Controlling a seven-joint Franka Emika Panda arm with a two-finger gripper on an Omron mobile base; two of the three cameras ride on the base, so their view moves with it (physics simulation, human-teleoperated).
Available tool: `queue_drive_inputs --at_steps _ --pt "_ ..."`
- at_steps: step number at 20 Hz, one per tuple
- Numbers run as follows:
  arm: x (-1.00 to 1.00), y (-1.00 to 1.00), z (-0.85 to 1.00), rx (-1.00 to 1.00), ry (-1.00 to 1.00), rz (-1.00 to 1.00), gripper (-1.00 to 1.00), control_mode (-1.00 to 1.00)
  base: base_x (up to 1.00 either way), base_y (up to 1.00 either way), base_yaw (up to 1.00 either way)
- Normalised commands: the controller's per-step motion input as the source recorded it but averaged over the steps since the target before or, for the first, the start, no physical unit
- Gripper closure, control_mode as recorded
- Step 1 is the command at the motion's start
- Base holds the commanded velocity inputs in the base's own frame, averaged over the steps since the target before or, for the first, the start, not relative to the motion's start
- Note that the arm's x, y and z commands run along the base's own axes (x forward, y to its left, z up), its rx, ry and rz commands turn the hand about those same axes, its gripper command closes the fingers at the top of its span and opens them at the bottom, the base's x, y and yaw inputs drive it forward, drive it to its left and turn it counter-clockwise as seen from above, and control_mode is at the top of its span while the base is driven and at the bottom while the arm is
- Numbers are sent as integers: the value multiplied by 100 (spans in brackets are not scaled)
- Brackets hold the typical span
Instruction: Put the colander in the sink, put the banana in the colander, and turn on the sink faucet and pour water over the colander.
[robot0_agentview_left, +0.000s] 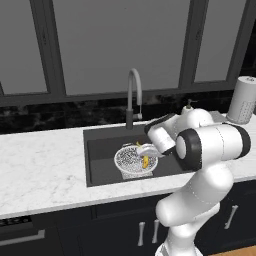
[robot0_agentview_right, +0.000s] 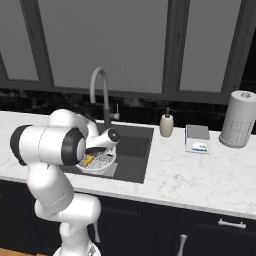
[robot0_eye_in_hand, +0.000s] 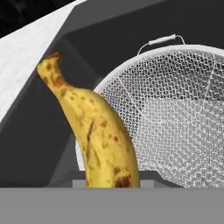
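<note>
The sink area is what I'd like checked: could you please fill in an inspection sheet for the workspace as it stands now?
Surface: white marble counter around a dark sink.
Job's things: colander sits in the sink; banana is held over the colander's rim; faucet shows no water.
Clutter: soap dispenser, small box and paper towel roll on the counter right of the sink.
Gripper: gripper shut on the banana, low over the colander.
Cables: nothing seen.
Surroundings: dark-framed windows behind, dark cabinets below.
</note>
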Motion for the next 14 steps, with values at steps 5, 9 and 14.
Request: queue_drive_inputs --at_steps 5,9,14 --pt "7 4 -28 -12 -3 -5 100 -100 0 0 0" --pt "4 0 -21 -8 -4 -4 100 -100 0 0 0" --pt "9 0 -12 -3 -5 -1 100 -100 0 0 0"
